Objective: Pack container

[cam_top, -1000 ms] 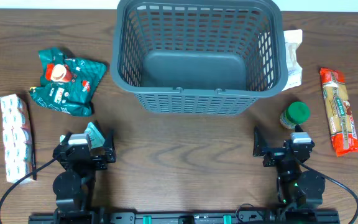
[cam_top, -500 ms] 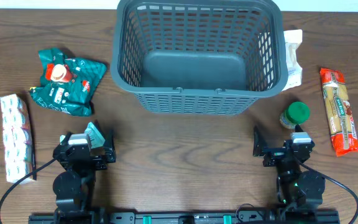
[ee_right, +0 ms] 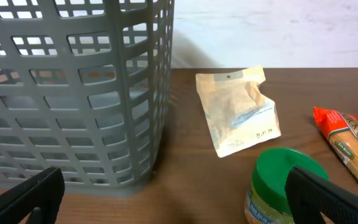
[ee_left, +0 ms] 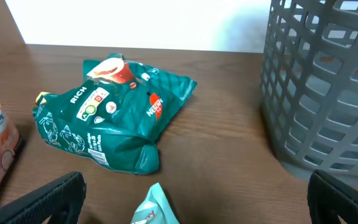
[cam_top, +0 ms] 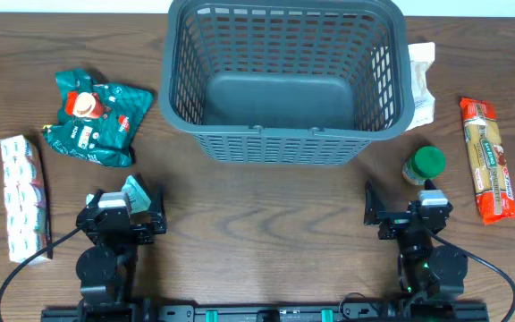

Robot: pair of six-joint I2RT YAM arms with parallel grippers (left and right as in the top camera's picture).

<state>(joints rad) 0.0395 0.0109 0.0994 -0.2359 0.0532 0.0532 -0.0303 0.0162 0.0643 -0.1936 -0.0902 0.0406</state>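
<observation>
The container (cam_top: 175, 89), a big dark grey lattice basket, stands at the back middle of the table and is empty. It fills the right of the left wrist view (ee_left: 328, 93) and the left of the right wrist view (ee_right: 73, 93). My left gripper (cam_top: 123, 201) is open near the front left, and a small teal packet (cam_top: 135, 190) lies on the table below its fingers (ee_left: 157, 208). My right gripper (cam_top: 402, 206) is open at the front right, holding nothing. A green-lidded jar (cam_top: 425, 165) stands just beyond its right finger (ee_right: 334, 196).
A green crumpled bag (cam_top: 92, 116) lies left of the basket (ee_left: 110, 106). A white and red multipack (cam_top: 23, 197) lies at the far left. A pale pouch (cam_top: 421, 80) rests by the basket's right wall. A red pasta packet (cam_top: 488, 159) lies at the far right.
</observation>
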